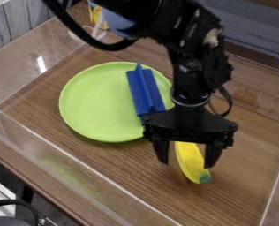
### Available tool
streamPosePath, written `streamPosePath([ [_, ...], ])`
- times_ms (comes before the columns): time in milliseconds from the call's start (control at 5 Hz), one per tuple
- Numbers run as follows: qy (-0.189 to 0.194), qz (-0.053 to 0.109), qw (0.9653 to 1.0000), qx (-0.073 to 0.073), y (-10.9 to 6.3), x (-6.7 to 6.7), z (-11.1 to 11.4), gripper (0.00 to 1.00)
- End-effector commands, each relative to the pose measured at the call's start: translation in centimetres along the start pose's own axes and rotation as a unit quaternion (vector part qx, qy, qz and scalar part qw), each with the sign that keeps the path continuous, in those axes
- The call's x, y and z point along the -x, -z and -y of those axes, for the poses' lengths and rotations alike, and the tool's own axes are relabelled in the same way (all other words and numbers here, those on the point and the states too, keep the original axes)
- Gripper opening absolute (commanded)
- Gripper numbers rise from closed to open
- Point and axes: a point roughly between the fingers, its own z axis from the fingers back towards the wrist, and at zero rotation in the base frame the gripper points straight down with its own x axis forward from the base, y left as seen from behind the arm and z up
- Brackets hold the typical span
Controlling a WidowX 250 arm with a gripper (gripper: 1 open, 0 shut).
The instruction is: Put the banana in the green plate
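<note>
1. Currently we see the claw (188, 160) wide open, low over the wooden bench (118, 181), with its 2 fingers on opposite sides of the banana (192, 164).
2. We cannot tell whether either finger touches the fruit.
3. We find the banana on the bench, right of the middle and toward the near edge, outside the green plate (93, 104). Its dark green tip points toward the near edge, and the claw hides its far end.
4. We have the plate on the left half of the bench, its shallow rim showing round most of its outline.
5. Across the plate's right side we see the long blue block (142, 90), running from the far rim toward the claw. We cannot tell where its near end rests.
6. We see the black arm (195, 62) reaching down from the far side, with a dark cable (77, 31) curving to its left.
7. Near the bench's far left corner we make out a yellow-and-white can (97, 15), partly hidden by the arm.
</note>
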Motion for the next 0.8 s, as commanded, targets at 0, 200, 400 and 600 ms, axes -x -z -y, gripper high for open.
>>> streamPosePath([
  [0,-0.029,0.012,0.9995,0.009,0.5,-0.9,0.6,1.00],
  [200,-0.056,0.016,0.9983,0.010,1.5,-1.3,0.9,1.00],
  [400,-0.067,0.018,0.9975,0.012,2.0,-0.6,0.9,0.00],
  [600,-0.073,0.017,0.9971,0.013,2.2,0.2,0.9,0.00],
])
